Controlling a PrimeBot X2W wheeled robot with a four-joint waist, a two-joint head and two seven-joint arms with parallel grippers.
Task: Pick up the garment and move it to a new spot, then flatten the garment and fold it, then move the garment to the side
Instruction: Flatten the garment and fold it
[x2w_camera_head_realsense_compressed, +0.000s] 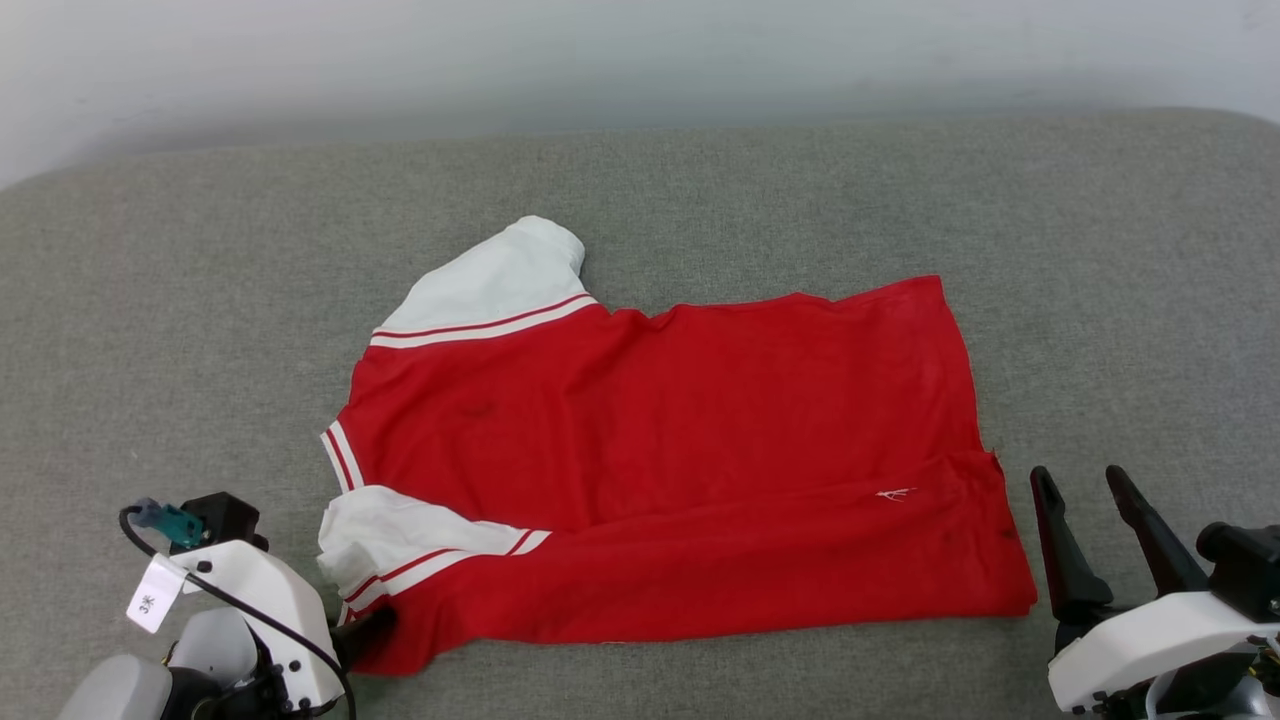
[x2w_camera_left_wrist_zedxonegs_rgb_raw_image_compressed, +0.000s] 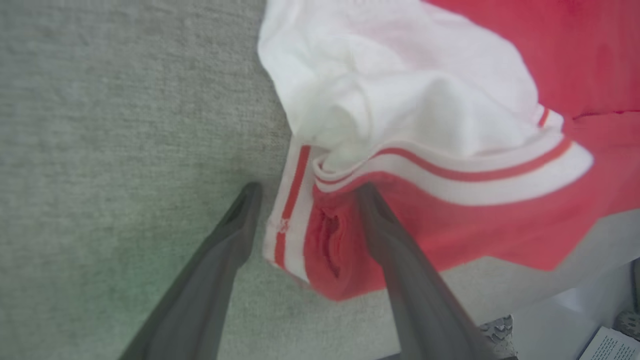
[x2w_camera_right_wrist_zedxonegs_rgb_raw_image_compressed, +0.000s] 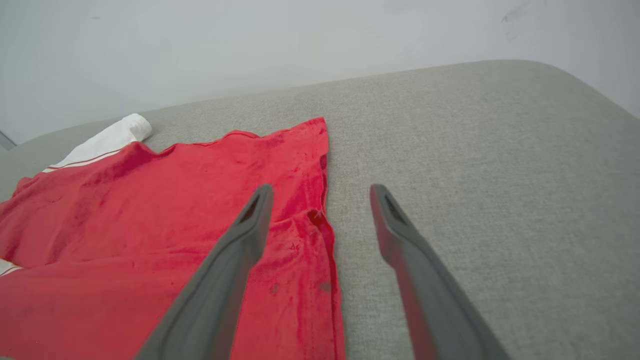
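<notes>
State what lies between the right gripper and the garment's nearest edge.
Bare grey cushion: in the head view a narrow strip of it separates the right gripper from the garment.

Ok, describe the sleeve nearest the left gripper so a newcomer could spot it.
On the grey padded surface lies the red garment. Two white sleeves with red stripes sit at its left end. The one meant is the near sleeve, crumpled beside the left gripper; the far sleeve lies flat.
</notes>
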